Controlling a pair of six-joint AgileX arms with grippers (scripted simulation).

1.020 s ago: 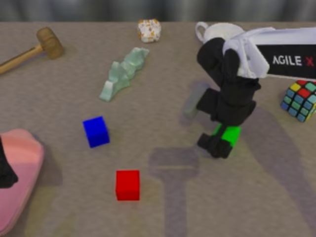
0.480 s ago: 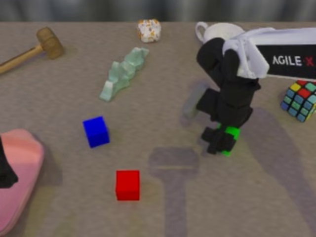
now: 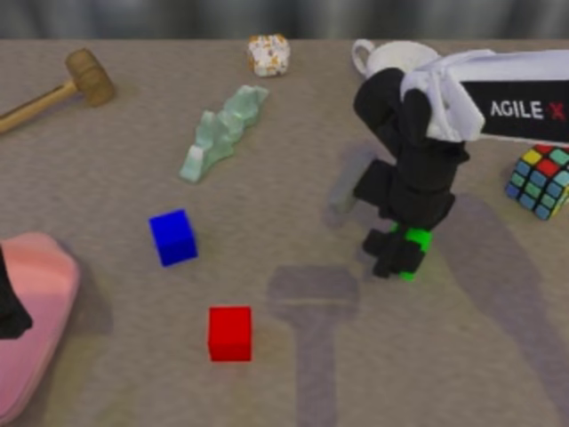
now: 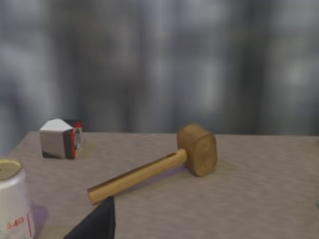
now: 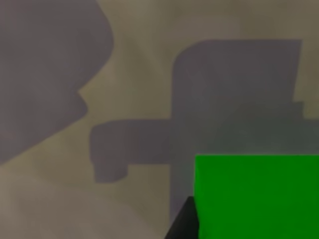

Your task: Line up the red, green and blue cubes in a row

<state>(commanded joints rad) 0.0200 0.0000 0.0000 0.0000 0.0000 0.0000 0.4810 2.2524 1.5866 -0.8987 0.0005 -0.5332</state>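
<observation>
The wooden mallet (image 3: 67, 87) lies at the table's far left. To its right: a white orange-speckled block (image 3: 268, 54), a pale green jagged object (image 3: 222, 132), a white cup (image 3: 384, 58) and a puzzle cube (image 3: 539, 181). A pink cushion (image 3: 34, 311) lies nearer than the mallet.

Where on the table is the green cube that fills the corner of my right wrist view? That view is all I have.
Observer: In the top view, the green cube sits right of the table's centre. The right gripper is over it with its jaws shut on it.
Operator: And the other two cubes?
Observer: The blue cube is left of centre. The red cube is lower in the top view, between blue and green. All three are apart and not in a row.
Operator: Is the other arm involved?
Observer: No. The left arm is parked at the table's left edge, by a pink pad.
</observation>
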